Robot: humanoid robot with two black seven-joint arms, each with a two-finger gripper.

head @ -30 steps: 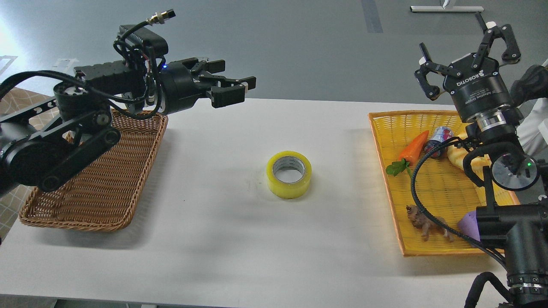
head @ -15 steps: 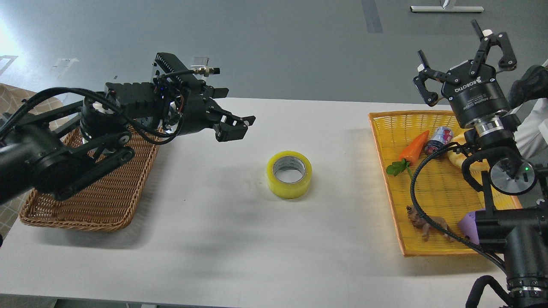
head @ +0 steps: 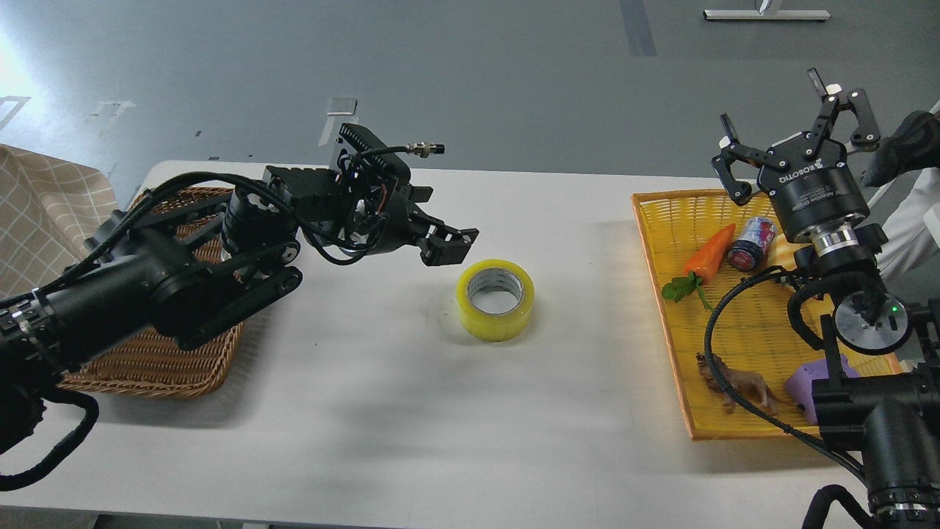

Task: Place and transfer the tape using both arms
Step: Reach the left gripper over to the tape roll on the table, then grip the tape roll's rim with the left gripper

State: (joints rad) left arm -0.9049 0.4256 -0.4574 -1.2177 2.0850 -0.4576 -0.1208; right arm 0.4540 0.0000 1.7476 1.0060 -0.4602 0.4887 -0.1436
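Observation:
The tape point(head: 496, 298), a yellowish roll with a grey-white core, lies flat on the white table point(head: 411, 411) at its middle. My left gripper point(head: 449, 243) is open and empty. It points right and hangs just left of and slightly above the roll, apart from it. My right gripper point(head: 797, 139) is open and empty, fingers pointing up, held high over the far end of the yellow tray point(head: 664, 308) at the right.
A brown wicker basket point(head: 158, 364) sits at the left, partly hidden by my left arm. The yellow tray holds a toy carrot point(head: 706, 255), a small can point(head: 750, 241), a toy animal point(head: 740, 385), a purple thing point(head: 802, 383) and a yellowish bread toy, mostly hidden.
My left gripper has moved right and down from high over the table to just beside the tape. My right gripper has shifted slightly. The tape has not moved.

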